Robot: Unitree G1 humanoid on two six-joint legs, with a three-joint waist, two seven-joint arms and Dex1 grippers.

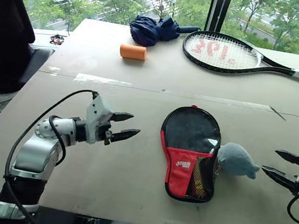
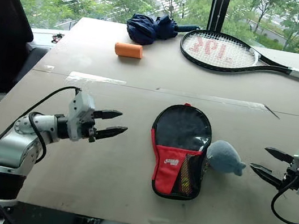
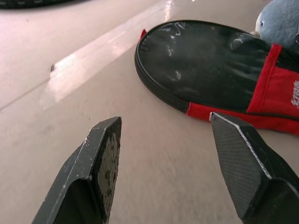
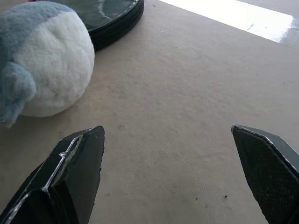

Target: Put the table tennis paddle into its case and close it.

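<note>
The case [image 1: 191,136], black above and red below with a white logo, lies flat in the middle of the table [image 1: 98,178], its round end pointing away from me. It looks zipped shut around the edge. A striped light strip shows through its mesh lower right, likely the table tennis paddle's handle; the paddle's face is hidden. My left gripper [image 1: 134,125] hovers left of the case, open and empty, pointing at it. In the left wrist view the case [image 3: 201,60] lies just beyond the fingertips. My right gripper [image 1: 269,160] stands open and empty at the right.
A blue-grey plush toy [image 1: 237,159] rests against the case's right side, between it and my right gripper. At the back lie a strung tennis racket [image 1: 222,52], a folded dark blue umbrella [image 1: 151,30] and an orange cylinder [image 1: 133,52]. A black chair [image 1: 1,35] stands at the left.
</note>
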